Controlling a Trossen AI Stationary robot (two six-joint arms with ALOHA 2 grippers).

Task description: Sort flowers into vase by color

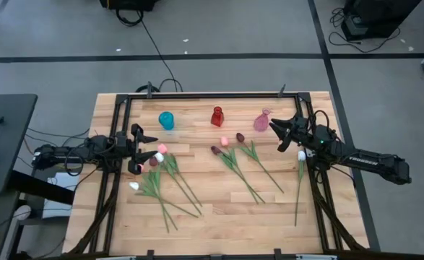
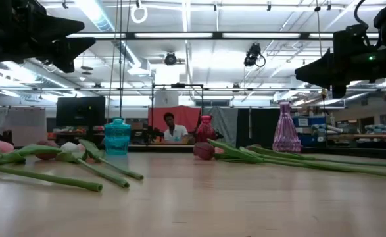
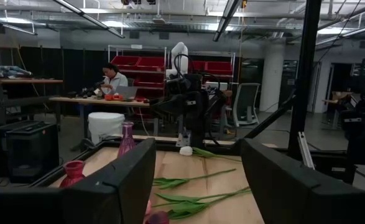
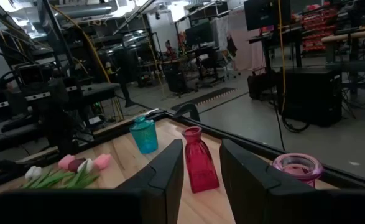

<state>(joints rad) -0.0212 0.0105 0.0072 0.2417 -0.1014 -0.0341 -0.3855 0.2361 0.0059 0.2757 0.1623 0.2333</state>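
Note:
Three vases stand in a row at the table's far side: blue (image 1: 167,120), red (image 1: 217,116) and pink (image 1: 261,120). The flowers lie flat on the wood. One bunch (image 1: 165,180) with pink, white and maroon heads lies at the left. A middle group (image 1: 239,165) has pink and maroon heads. A single white-headed flower (image 1: 299,180) lies at the right. My left gripper (image 1: 143,150) hovers open above the left bunch's heads. My right gripper (image 1: 277,136) hovers open beside the pink vase, with nothing between its fingers (image 4: 170,174).
A black metal frame (image 1: 197,95) runs around the tabletop. Bare wood lies along the near edge (image 1: 219,231). Beyond the far edge a person (image 2: 174,130) sits at a desk. A dark side table (image 1: 2,137) stands left of the table.

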